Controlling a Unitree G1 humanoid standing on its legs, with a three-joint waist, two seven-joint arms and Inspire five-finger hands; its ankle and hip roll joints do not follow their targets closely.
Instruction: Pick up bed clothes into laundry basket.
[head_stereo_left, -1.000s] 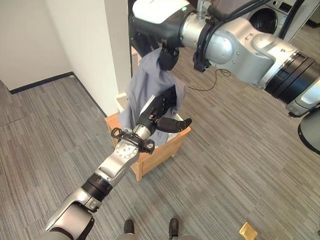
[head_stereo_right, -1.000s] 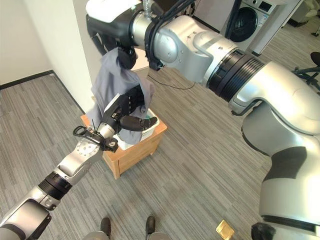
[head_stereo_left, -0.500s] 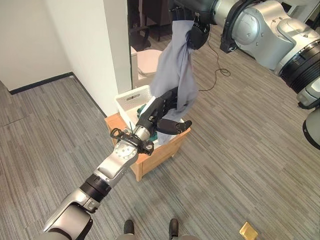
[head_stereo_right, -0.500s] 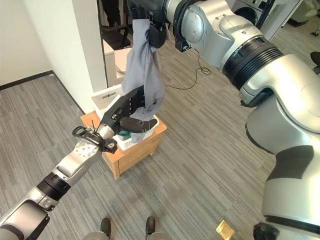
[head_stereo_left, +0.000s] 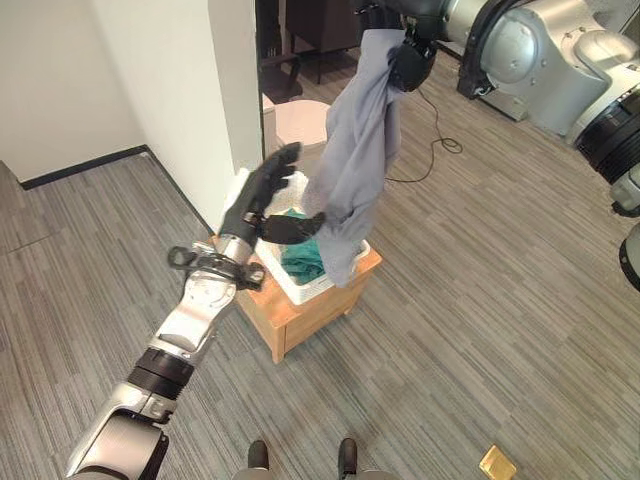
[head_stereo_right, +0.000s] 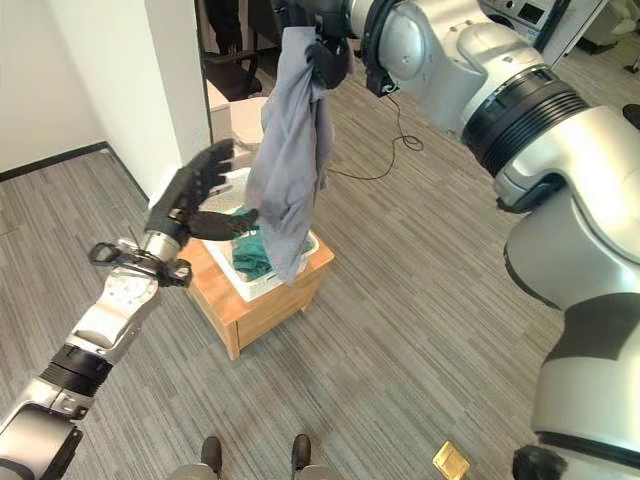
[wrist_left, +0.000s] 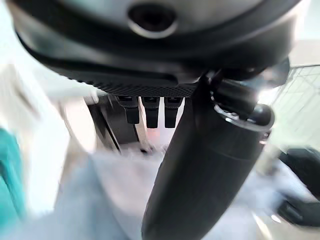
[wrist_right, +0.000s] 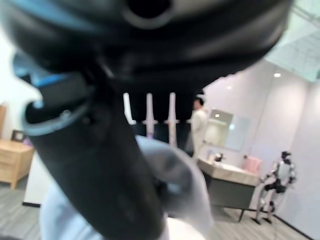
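A grey-blue cloth (head_stereo_left: 355, 170) hangs high from my right hand (head_stereo_left: 408, 62), which is shut on its top end; its lower end dangles over the white laundry basket (head_stereo_left: 312, 287). The basket stands on a small wooden table (head_stereo_left: 300, 315) and holds a teal garment (head_stereo_left: 302, 257). My left hand (head_stereo_left: 262, 200) is raised beside the cloth, to its left, with fingers spread open and nothing in it. In the right wrist view the pale cloth (wrist_right: 172, 175) shows past the thumb (wrist_right: 95, 165).
A white wall corner (head_stereo_left: 225, 100) stands just behind the table. A washing machine (head_stereo_right: 512, 10) is at the far right, and a small gold object (head_stereo_left: 496, 463) lies on the floor near the front right. Grey striped floor surrounds the table.
My right hand has lifted the grey-blue cloth higher and to the right. My left hand moved away from the cloth's lower part, still spread open. The basket and teal garment have come into view.
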